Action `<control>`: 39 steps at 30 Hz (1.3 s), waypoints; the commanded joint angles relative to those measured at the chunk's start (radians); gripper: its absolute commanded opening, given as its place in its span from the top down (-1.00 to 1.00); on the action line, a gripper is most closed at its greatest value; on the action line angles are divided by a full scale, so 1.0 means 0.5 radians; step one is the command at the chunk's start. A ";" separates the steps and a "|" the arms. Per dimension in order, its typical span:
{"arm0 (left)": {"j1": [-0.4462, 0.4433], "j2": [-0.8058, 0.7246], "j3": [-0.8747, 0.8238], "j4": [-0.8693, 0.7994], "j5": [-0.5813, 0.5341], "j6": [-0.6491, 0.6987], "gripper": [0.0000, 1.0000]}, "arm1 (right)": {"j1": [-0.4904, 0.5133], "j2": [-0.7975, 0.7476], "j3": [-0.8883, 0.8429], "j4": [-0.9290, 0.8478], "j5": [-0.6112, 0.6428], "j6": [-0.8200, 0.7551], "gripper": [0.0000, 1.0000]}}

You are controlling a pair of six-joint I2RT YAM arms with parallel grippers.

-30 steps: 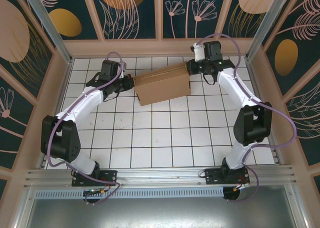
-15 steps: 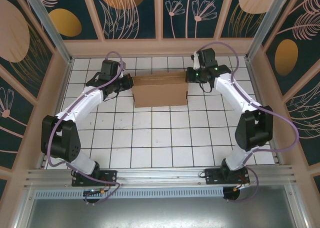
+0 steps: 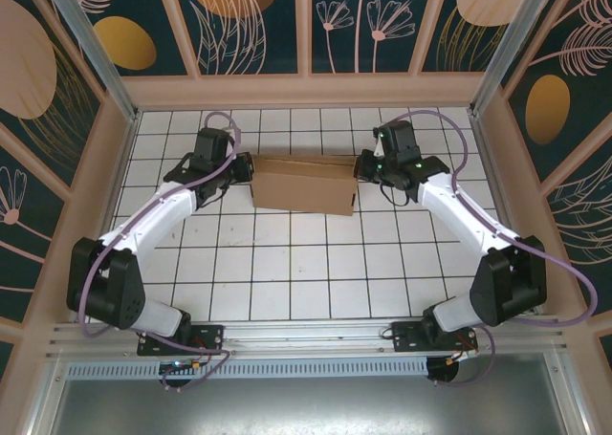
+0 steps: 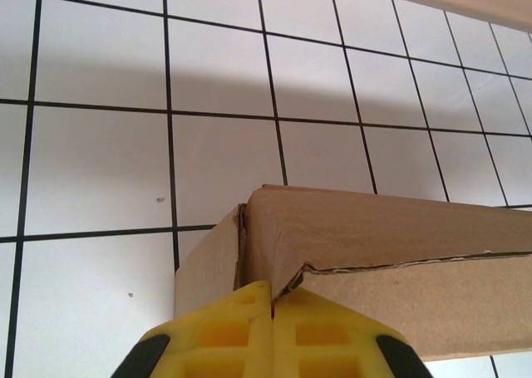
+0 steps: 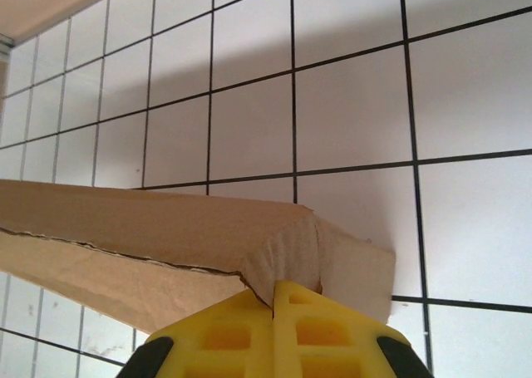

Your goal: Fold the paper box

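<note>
Holding a paper box (image 3: 304, 184) between both arms, toward 12 o'clock on the tiled table (image 3: 287, 301). Clamped at its 9 o'clock end by the left pincer (image 3: 247, 167), yellow fingertips (image 4: 224, 328) pressed together on a cardboard corner; gripped likewise at the 3 o'clock end by the right pincer (image 3: 361, 170). Probably a squaring-up stage, main creases seemingly made. Next: lower flat, free one end gently so no flap springs back, then tuck the loose torn-looking edge.

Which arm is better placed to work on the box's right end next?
Right, probably: the right tool is shut on the paper box at that very end, while the left tool pinches the opposite end and can steady it.
</note>
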 commanded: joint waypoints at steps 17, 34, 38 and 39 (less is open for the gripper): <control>-0.068 -0.162 -0.247 0.094 -0.072 0.020 1.00 | 0.034 -0.134 -0.098 0.122 -0.298 0.376 1.00; -0.069 -0.188 -0.253 0.048 -0.143 0.015 1.00 | 0.019 -0.290 -0.310 0.045 0.077 -0.125 1.00; -0.068 -0.188 -0.265 0.049 -0.144 0.020 1.00 | 0.021 -0.316 -0.356 0.081 0.085 -0.152 1.00; -0.068 -0.186 -0.266 0.049 -0.139 0.017 1.00 | 0.020 -0.320 -0.370 0.093 0.086 -0.154 1.00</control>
